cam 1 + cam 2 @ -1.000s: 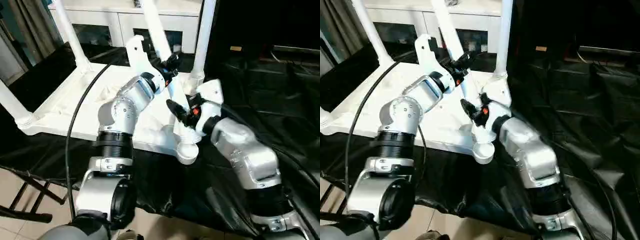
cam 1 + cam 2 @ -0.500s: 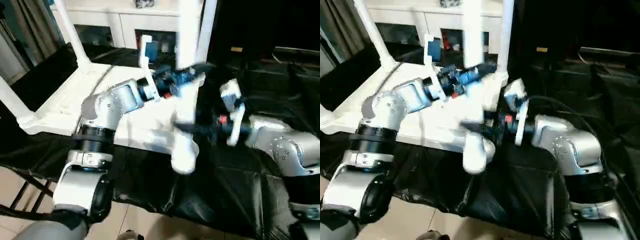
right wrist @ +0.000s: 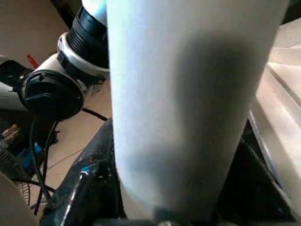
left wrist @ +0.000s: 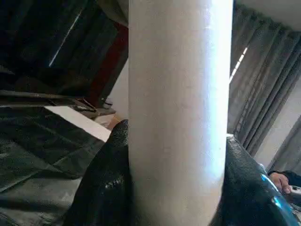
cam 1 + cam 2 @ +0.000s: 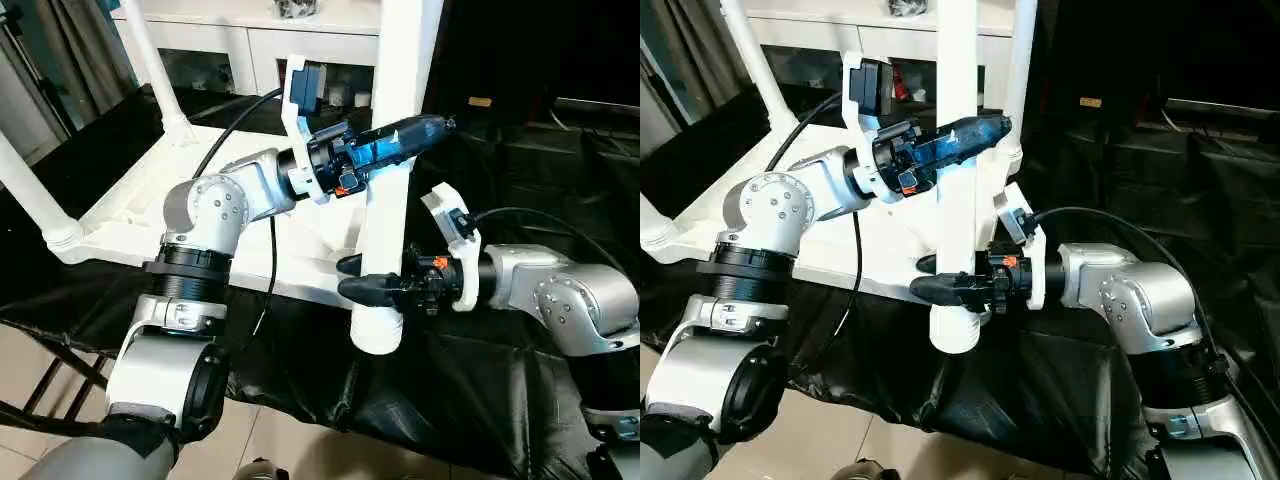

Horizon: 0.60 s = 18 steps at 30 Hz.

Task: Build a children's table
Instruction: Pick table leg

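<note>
- Fingers of the left gripper clasp the upright white leg high on its shaft, one black finger on each side.
- Fingers of the right gripper clasp the same leg low down, just above its free lower end.
- Leg stands vertical at the near corner of the tabletop.
- Tabletop lies upside down on the black-covered counter, three other legs standing up from its corner sockets.
- White cabinet stands behind.

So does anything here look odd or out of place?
The children's table lies upside down on the black cover, legs pointing up. Both grippers, left and right, clamp the nearest leg.
</note>
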Available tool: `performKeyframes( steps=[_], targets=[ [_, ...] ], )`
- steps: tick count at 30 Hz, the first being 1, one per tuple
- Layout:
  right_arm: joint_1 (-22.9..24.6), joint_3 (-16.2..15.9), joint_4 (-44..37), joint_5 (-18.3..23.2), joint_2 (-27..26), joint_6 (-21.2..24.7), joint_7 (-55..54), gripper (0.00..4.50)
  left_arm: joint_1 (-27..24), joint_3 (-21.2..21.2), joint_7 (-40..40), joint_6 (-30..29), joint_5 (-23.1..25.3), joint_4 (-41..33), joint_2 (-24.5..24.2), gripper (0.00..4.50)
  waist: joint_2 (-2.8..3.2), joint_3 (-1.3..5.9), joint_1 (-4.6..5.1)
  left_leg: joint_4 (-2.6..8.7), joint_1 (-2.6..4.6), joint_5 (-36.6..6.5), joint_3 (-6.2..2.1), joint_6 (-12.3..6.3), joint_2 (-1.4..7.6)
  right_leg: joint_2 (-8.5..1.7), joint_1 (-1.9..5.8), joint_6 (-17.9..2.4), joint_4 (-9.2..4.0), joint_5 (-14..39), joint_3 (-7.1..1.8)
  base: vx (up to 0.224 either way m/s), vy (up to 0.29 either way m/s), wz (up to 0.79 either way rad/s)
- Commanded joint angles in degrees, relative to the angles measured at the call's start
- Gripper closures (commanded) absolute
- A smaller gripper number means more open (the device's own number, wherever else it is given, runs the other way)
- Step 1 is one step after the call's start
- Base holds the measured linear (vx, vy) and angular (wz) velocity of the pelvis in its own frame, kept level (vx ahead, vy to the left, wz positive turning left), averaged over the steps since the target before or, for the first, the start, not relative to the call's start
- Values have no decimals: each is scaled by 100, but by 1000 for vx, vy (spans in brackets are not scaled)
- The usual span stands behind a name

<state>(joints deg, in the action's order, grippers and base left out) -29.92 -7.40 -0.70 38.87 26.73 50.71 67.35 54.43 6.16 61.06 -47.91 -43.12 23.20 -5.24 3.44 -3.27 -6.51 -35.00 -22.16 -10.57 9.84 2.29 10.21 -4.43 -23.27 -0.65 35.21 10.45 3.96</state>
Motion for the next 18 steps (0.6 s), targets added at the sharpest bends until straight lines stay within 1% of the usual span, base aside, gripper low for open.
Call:
performKeyframes(
  steps=[1,2,3,4,5,6,7,9,10,11,12,13,14,15,16,17,18],
  targets=[
    [-34,21,-10,32,-4,-10,-79,246,121,41,67,-127,-142,-3,-33,272,-130,461,-25,319,58,-343,-63,-435,224,-372,374,-1366,-376,788,-231,0,0,0],
    [-34,25,-11,36,-13,-9,-88,246,123,48,57,-142,-150,3,-33,272,-133,459,-21,321,62,-369,-62,-421,225,-370,372,-1360,-382,822,-232,0,0,0],
    [-34,34,-13,43,-28,-8,-103,252,126,61,39,-169,-166,14,-34,272,-109,462,-26,318,65,-371,-64,-411,223,-373,372,-1362,-379,828,-232,0,0,0],
    [-30,59,-22,48,-66,-11,-147,257,129,90,-71,-137,-147,32,-27,237,-123,459,-22,321,63,-390,-63,-399,224,-372,372,-1354,-386,841,-234,0,0,0],
    [-27,77,-27,44,-91,-18,-187,257,129,104,-135,-75,-117,42,-18,237,-131,458,-23,324,61,-395,-64,-391,223,-375,374,-1352,-386,843,-234,0,0,0],
    [-6,136,-49,11,-173,-81,-340,257,93,87,-123,-105,-128,-10,-33,216,-127,463,-25,324,64,-388,-65,-381,224,-376,375,-1355,-378,836,-233,0,0,0],
    [5,183,-53,-53,-252,-150,-526,258,39,44,-152,-35,-60,-103,-47,202,-139,462,-18,326,59,-362,-63,-376,224,-377,371,-1350,-381,819,-236,0,0,0],
    [25,258,-60,-274,-411,-388,-945,259,-30,41,-593,248,214,-189,6,194,-128,463,-16,332,70,-359,-72,-340,235,-385,358,-1343,-381,820,-237,0,0,0],
    [25,258,-60,-274,-411,-388,-945,259,-30,41,-593,248,214,-189,6,185,-128,463,0,337,65,-354,-76,-292,238,-384,357,-1323,-379,784,-239,0,0,0],
    [14,318,-40,-390,-516,-441,-1251,259,-56,27,-939,362,415,-204,30,178,-131,462,5,342,62,-354,-80,-271,243,-383,368,-1313,-368,754,-243,0,0,0],
    [14,386,-72,-643,-690,-685,-1725,259,-137,-129,-1589,519,913,-277,38,178,-138,458,9,343,62,-361,-75,-272,229,-375,363,-1290,-381,781,-239,0,0,0],
    [11,418,-90,-756,-788,-713,-2010,259,-192,-183,-1957,523,1127,-328,64,178,-122,454,28,355,66,-369,-88,-200,256,-380,347,-1231,-377,793,-246,0,0,0],
    [17,393,-124,-879,-846,-775,-2192,259,-252,-255,-2194,506,1289,-392,73,178,-131,460,38,351,74,-381,-78,-177,237,-378,361,-1205,-385,825,-243,0,0,0],
    [18,393,-126,-884,-850,-776,-2202,259,-256,-256,-2206,504,1293,-396,75,178,-127,459,36,353,71,-364,-83,-158,241,-381,364,-1188,-378,827,-245,0,0,0],
    [31,389,-200,-1033,-1009,-813,-2562,259,-371,-222,-2632,482,1410,-513,181,178,-125,462,33,349,70,-330,-72,-168,234,-377,365,-1173,-379,803,-252,0,0,0],
    [40,371,-243,-1119,-1075,-848,-2730,259,-425,-232,-2867,575,1542,-562,224,178,-124,460,40,349,54,-291,-77,-158,235,-375,368,-1179,-372,756,-251,0,0,0],
    [40,371,-243,-1119,-1075,-848,-2730,259,-425,-232,-2867,575,1542,-562,224,178,-128,469,44,343,60,-287,-72,-168,224,-368,369,-1166,-378,719,-249,0,0,0]
  ],
)
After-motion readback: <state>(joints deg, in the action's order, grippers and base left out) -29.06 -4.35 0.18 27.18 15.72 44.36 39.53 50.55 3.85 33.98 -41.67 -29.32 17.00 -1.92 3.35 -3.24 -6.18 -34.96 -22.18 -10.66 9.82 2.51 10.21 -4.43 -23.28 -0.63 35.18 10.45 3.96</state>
